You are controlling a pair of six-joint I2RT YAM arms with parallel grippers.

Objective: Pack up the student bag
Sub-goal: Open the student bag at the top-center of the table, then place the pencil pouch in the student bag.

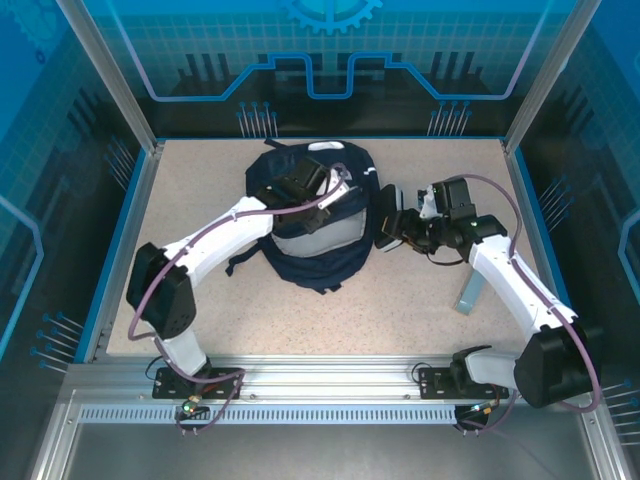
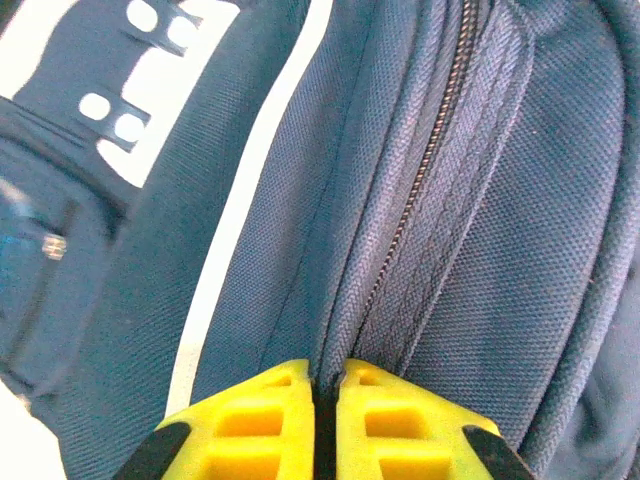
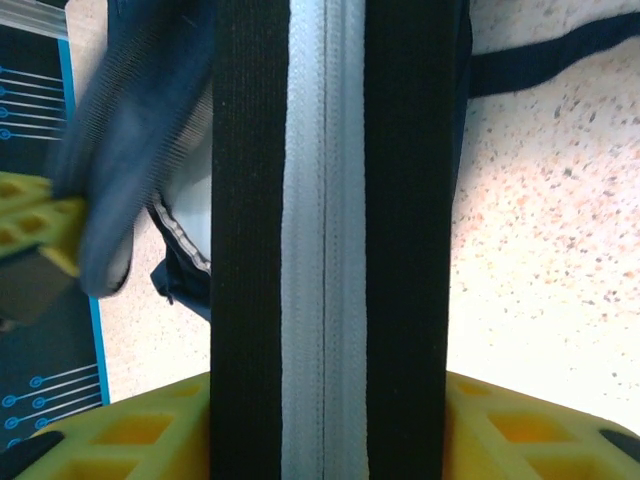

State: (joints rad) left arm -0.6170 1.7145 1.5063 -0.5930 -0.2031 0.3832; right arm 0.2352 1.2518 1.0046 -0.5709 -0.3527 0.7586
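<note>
Firmly, the left tool (image 2: 328,378) pinches the coarse-woven student bag (image 2: 500,200).

The left arm (image 1: 215,235) is extended, left gripper (image 2: 328,385) pinched on the student bag (image 1: 310,255); right arm (image 1: 510,275) is bent inward, right gripper (image 3: 325,400) clamped on a black zipped case.

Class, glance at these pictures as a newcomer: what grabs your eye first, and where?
The navy student bag sprawls at the centre of the table. The left gripper pinches its fabric beside the zipper. The right gripper clamps a black case with a pale zipper at the bag's right side.
</note>
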